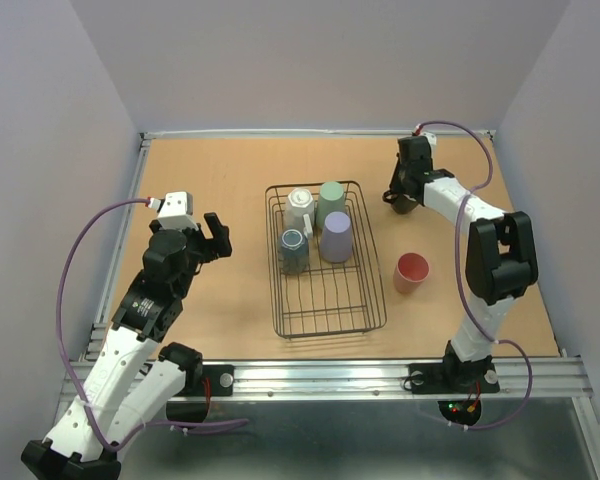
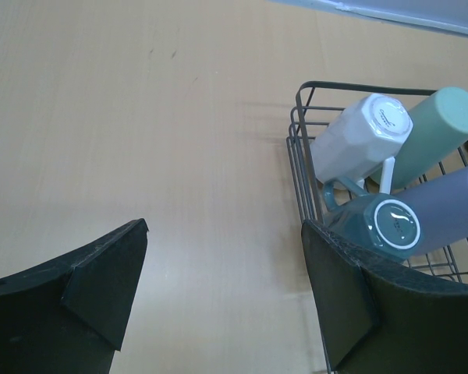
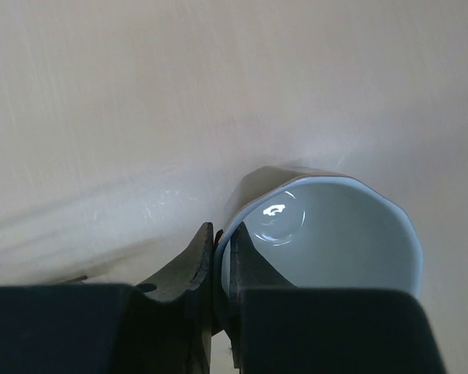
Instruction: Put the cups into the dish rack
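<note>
The dark wire dish rack [image 1: 330, 296] stands mid-table. In it lie the white mug [image 1: 300, 205], green tumbler [image 1: 331, 199], lavender tumbler [image 1: 336, 238] and grey mug [image 1: 294, 249]. The red-pink tumbler [image 1: 411, 272] stands upright on the table right of the rack. My right gripper [image 1: 401, 197] is at the far right, shut on the rim of the black mug [image 3: 335, 234], which has a cream inside; one finger is inside and one outside [image 3: 222, 251]. My left gripper [image 1: 217, 236] is open and empty, left of the rack.
The left wrist view shows the rack's corner [image 2: 359, 86] with the white mug [image 2: 363, 136], green tumbler [image 2: 437, 125], lavender tumbler [image 2: 456, 206] and grey mug [image 2: 382, 226], and bare table between my fingers [image 2: 226, 273]. Walls enclose the table.
</note>
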`<action>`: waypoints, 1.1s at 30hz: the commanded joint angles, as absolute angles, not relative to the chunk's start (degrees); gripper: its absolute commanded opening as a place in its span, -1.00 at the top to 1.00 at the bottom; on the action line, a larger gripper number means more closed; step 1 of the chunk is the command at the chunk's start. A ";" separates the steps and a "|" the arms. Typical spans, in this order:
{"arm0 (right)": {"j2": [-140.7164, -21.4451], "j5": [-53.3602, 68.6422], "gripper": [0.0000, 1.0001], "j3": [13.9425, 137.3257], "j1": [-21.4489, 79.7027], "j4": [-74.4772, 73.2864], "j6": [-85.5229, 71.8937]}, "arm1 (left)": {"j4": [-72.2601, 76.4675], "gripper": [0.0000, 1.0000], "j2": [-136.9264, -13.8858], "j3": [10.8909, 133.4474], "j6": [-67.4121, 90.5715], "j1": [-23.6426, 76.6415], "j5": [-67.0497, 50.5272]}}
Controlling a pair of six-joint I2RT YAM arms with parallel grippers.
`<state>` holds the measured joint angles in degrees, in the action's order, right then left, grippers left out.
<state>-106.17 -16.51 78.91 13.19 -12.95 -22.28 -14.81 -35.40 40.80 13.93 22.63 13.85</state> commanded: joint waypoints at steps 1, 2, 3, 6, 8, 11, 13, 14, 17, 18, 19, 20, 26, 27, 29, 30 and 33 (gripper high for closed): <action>-101.61 -17.23 0.99 78.49 13.27 -10.99 -23.03 | -12.22 -0.81 -34.89 40.34 12.92 22.24 13.45; -99.17 -17.31 0.99 78.14 13.18 -10.99 -23.03 | -12.13 -0.81 -34.98 40.25 12.92 22.24 13.45; -97.92 -17.05 0.99 77.35 13.27 -10.99 -23.29 | -12.13 -0.81 -35.07 40.25 12.92 22.24 13.45; -91.86 -16.53 0.99 76.12 13.36 -10.99 -23.73 | -12.04 -0.81 -35.16 40.25 12.74 22.24 13.27; -86.33 -16.09 0.99 74.54 13.45 -10.99 -23.99 | -12.04 -0.81 -35.33 40.34 12.74 22.24 13.18; -80.35 -14.60 0.99 72.52 13.62 -11.07 -24.87 | -12.04 -0.82 -35.07 40.61 12.22 22.24 12.13; -74.37 -10.74 0.99 71.37 13.62 -10.90 -25.84 | -11.78 -0.82 -34.72 40.87 11.69 22.24 10.12; -72.18 -8.90 0.99 70.76 13.62 -10.55 -26.19 | -11.60 -0.82 -34.63 41.22 11.60 22.24 9.32; -64.97 2.69 0.99 66.55 13.71 -6.34 -28.47 | -9.85 -0.87 -33.40 41.48 12.04 22.32 5.64; -63.30 5.77 0.99 65.05 13.62 -4.50 -29.61 | -9.41 -0.88 -33.05 41.57 12.82 22.24 3.36; -59.80 11.89 0.99 61.30 13.71 -0.48 -31.88 | -8.36 -0.89 -32.44 41.49 15.27 22.24 2.12; -58.29 14.91 0.99 59.43 13.88 2.78 -33.12 | -7.39 -0.89 -32.17 41.22 17.38 22.24 0.28; -47.57 32.50 0.99 43.87 15.03 25.38 -40.24 | 14.11 -0.89 -34.18 33.42 38.38 22.32 -29.49; -46.85 34.09 0.99 42.81 15.12 27.23 -41.04 | 21.89 -0.88 -35.06 32.09 41.80 22.41 -36.06; -44.58 38.13 0.99 39.91 15.56 33.12 -43.85 | 31.49 -0.87 -37.08 28.84 49.63 23.20 -41.54; -43.78 39.45 0.99 39.21 15.90 34.53 -44.47 | 32.86 -0.87 -37.35 28.31 50.96 23.73 -42.09; -41.84 40.86 0.99 37.01 16.52 39.36 -47.53 | 33.40 -0.87 -37.70 27.60 53.43 26.36 -40.70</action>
